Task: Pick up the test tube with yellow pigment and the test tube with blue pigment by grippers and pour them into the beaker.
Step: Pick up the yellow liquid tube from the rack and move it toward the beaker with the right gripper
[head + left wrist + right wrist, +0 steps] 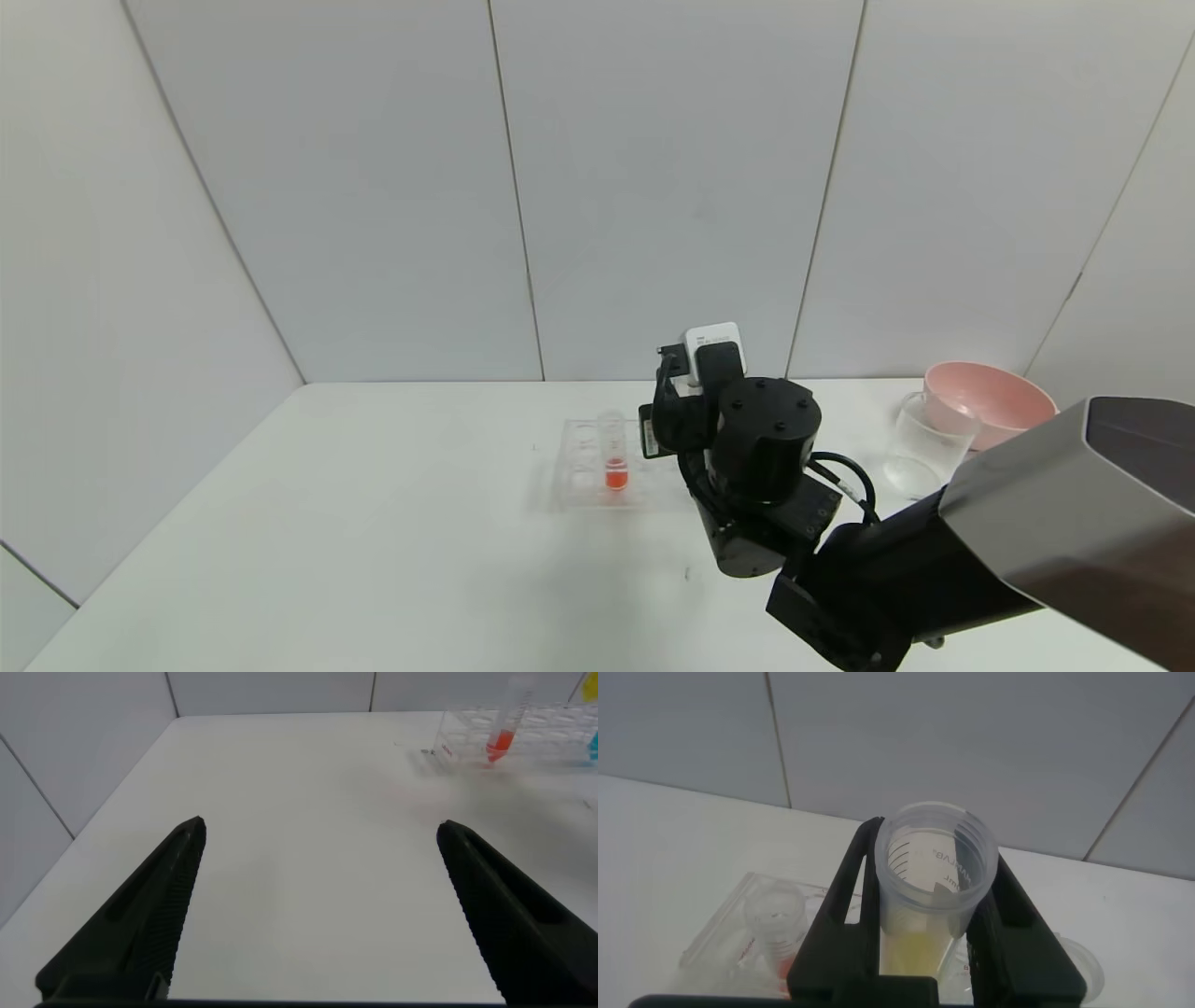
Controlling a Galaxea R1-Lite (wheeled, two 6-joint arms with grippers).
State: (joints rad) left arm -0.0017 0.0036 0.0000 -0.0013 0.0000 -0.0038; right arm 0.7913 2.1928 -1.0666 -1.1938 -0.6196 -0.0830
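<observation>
The test tube with yellow pigment stands upright, its long axis vertical and its rimmed mouth pointing up, clamped on both sides by the jaws of the right tool; a pale yellow pool sits at its bottom. From the head view, that right tool hangs over the right end of the clear tube rack on the white table, and its bulky black wrist hides the tube it holds. One rack slot holds an upright tube of orange-red liquid, mouth up, with the colour low in the tube. In the left wrist view a sliver of cyan-blue shows at the rack's far end, the test tube with blue pigment, too cropped to say more. The beaker stands upright well to the right of the rack, looking empty, with a pink bowl touching or just behind it. The left tool hovers low over bare table, well away from the rack, jaws spread wide and holding nothing.
</observation>
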